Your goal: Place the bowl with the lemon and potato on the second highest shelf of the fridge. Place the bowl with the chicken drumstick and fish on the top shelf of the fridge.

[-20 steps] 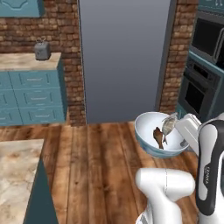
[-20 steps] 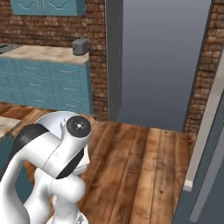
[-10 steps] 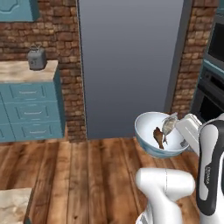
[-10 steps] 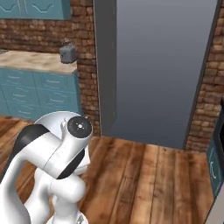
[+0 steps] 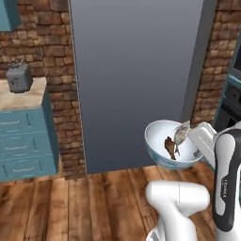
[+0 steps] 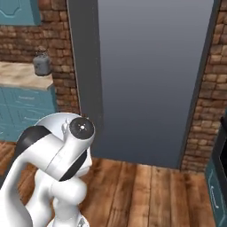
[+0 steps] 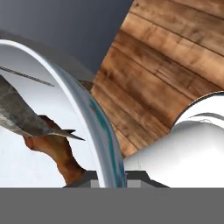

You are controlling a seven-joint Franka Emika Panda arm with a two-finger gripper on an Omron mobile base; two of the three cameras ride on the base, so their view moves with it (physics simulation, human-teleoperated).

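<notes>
I hold the bowl [image 5: 170,145] by its rim with my gripper [image 7: 111,177] pinched tight on it. The bowl hangs in front of a grey doorway, low and to its right. I should keep it level so nothing slides out. It is round and smooth; the fish [image 7: 19,114] looks shiny, the drumstick [image 7: 59,153] brown and bumpy.

bowl [image 5: 160,141]: glossy, smooth | doorway: matt grey (metal-like) | floor [image 5: 94,202]: wood planks
</notes>
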